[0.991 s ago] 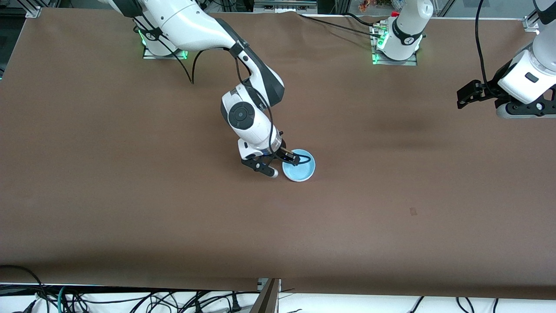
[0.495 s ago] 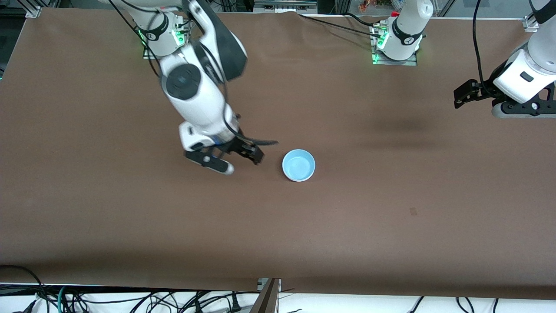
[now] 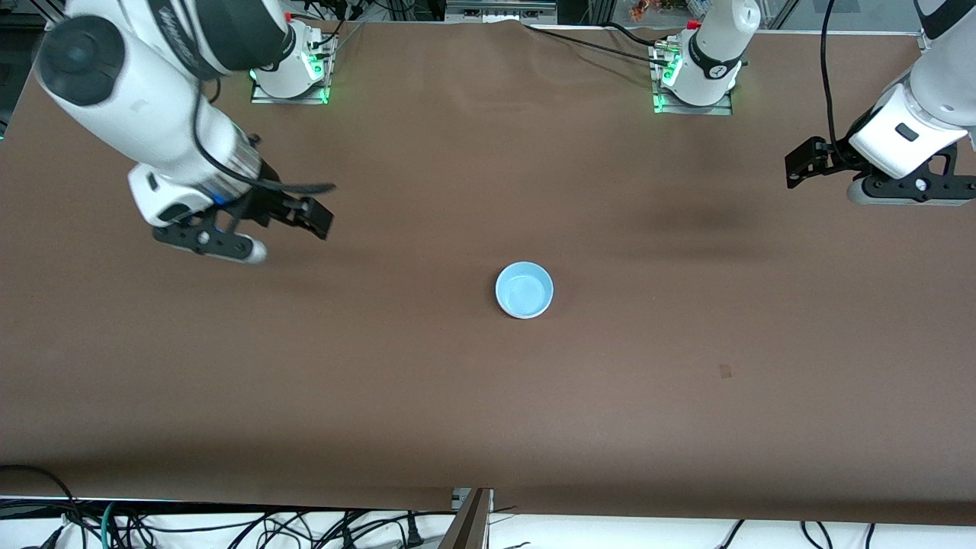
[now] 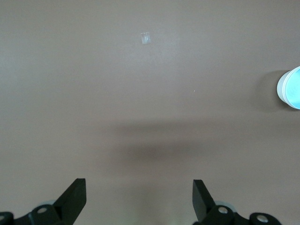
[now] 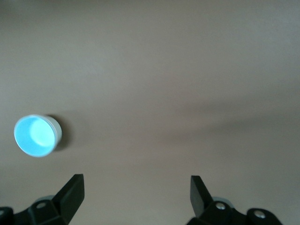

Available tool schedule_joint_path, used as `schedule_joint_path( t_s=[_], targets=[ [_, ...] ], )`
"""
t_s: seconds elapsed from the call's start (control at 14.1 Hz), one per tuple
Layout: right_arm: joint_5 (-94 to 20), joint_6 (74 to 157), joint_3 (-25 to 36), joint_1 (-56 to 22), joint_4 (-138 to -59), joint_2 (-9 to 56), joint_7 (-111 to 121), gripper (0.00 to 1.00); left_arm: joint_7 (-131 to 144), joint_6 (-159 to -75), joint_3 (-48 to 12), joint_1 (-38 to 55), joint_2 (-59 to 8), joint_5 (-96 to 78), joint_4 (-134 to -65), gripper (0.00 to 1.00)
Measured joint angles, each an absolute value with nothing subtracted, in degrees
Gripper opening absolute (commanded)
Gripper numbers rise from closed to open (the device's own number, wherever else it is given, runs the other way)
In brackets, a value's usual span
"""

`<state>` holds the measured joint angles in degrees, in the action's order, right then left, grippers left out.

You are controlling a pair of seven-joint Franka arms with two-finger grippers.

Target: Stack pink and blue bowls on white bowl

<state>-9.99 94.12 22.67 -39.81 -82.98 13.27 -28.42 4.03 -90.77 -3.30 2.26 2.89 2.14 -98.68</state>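
Observation:
The light blue bowl (image 3: 524, 290) stands upright in the middle of the table, topmost of a stack. A white wall shows under its rim in the right wrist view (image 5: 56, 127), which is the white bowl. No pink bowl shows in any view. The blue bowl also shows in the left wrist view (image 4: 292, 88) and in the right wrist view (image 5: 33, 136). My right gripper (image 3: 311, 216) is open and empty, up over bare table toward the right arm's end. My left gripper (image 3: 799, 165) is open and empty, waiting over the left arm's end.
The brown table (image 3: 488, 396) has a small pale tape mark (image 3: 725, 370) nearer the front camera than the bowl, also in the left wrist view (image 4: 146, 37). The arm bases (image 3: 692, 84) stand along the edge farthest from the front camera. Cables hang below the near edge.
My right gripper has left the blue bowl's rim, risen and swung away toward the right arm's end of the table. The bowl stays put. The left gripper has drifted slightly.

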Motion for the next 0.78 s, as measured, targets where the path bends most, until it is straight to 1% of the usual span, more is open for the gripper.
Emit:
schedule_joint_path(
  t_s=[0.21,0.57,0.78],
  targets=[
    [-9.6,94.2,25.6,-39.9,-87.4,10.8,-23.4,0.99,4.0,-90.8,-3.3,2.3,2.9,2.1,-98.7,1.0],
    [-9.4,94.1,30.6,-39.8,-88.5,10.7,-17.0,0.99,4.0,-90.8,-3.4,2.3,2.9,2.1,-98.7,1.0],
    [-8.2,93.9,30.3,-37.5,-89.5,9.2,-13.5,0.99,4.0,-90.8,-3.4,2.3,2.9,2.1,-98.7,1.0]
  ],
)
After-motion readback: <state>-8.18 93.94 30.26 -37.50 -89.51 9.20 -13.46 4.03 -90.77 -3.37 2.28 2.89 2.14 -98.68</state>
